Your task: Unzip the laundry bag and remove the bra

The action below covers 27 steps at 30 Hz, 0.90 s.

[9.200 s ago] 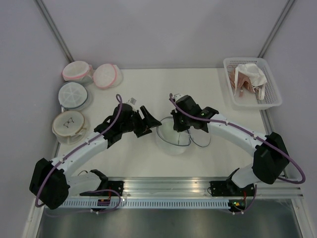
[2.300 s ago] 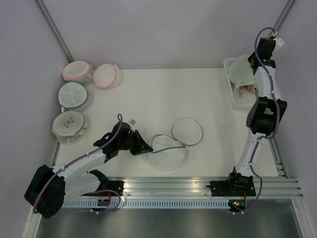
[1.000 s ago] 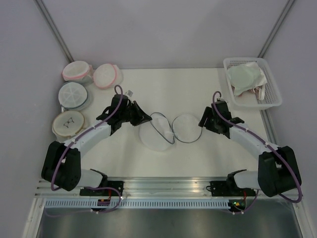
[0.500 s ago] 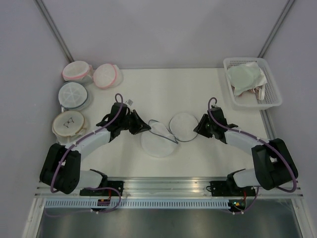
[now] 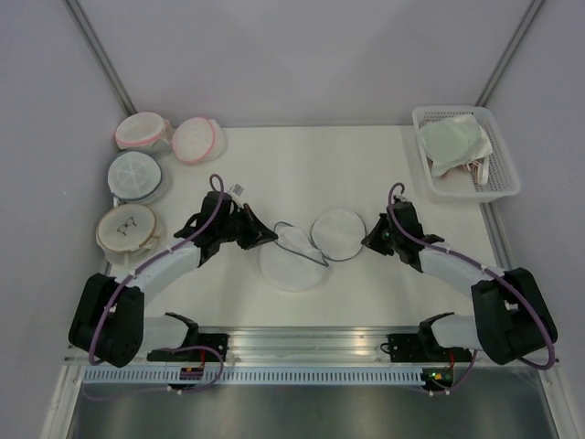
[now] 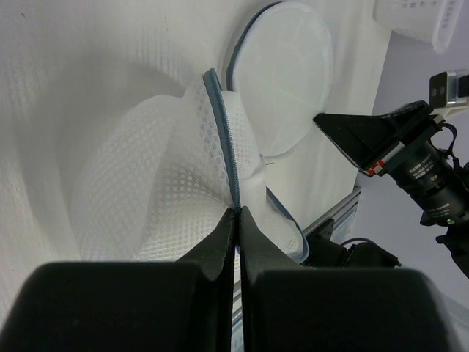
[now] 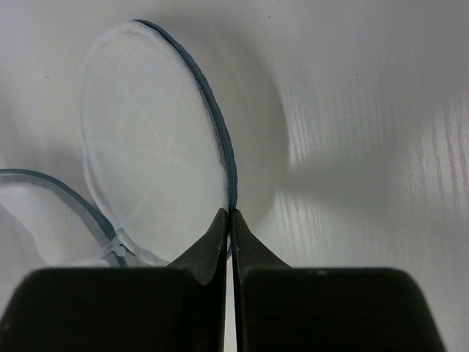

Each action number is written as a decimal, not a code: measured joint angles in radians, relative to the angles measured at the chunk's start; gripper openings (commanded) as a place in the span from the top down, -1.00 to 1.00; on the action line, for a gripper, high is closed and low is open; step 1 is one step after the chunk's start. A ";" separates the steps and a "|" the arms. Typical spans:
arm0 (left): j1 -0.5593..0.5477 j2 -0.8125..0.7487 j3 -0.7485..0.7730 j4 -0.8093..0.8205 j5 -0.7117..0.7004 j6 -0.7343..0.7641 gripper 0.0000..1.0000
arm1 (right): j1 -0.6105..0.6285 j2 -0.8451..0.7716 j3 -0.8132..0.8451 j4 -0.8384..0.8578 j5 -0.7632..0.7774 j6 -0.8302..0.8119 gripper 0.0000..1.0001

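Observation:
The laundry bag [image 5: 291, 263] lies unzipped at mid-table, its white mesh body spread flat and its round lid [image 5: 338, 232] flipped open to the right. My left gripper [image 5: 272, 237] is shut on the bag's grey-blue zip rim [image 6: 220, 125], which lifts the mesh [image 6: 146, 198] into a fold at my left gripper [image 6: 237, 210]. My right gripper [image 5: 367, 243] is shut on the lid's right zip edge [image 7: 223, 158], seen at my right gripper [image 7: 231, 213]. The pale mint bra [image 5: 452, 142] rests in the basket at the far right, apart from both grippers.
A white plastic basket [image 5: 501, 187] at the back right also holds white and pinkish garments [image 5: 475, 169]. Along the left edge sit two pink-rimmed round bags [image 5: 142, 131] [image 5: 198, 139], a light-blue spoked bag [image 5: 135, 174] and a beige round bag [image 5: 128, 230].
My right gripper has moved in onto the lid's right edge and shut on its zip rim. My left gripper, now shut on the bag's rim, has shifted slightly toward me.

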State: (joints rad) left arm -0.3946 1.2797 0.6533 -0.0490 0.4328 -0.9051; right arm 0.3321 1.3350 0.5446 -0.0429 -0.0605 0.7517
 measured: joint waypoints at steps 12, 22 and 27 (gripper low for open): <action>0.000 -0.137 0.002 0.022 0.048 -0.012 -0.72 | 0.043 -0.248 0.078 -0.035 -0.074 -0.082 0.99; 0.000 -0.604 0.099 -0.222 -0.150 -0.025 -0.93 | 0.200 -0.171 0.264 -0.065 -0.284 -0.268 0.99; 0.000 -0.791 0.073 -0.367 -0.230 -0.062 -0.95 | 0.405 0.030 0.425 -0.090 -0.323 -0.361 0.99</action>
State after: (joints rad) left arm -0.3943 0.4885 0.7261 -0.4160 0.2024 -0.9668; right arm 0.7368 1.3647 0.9695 -0.1329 -0.3840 0.3904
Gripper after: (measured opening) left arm 0.967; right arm 0.010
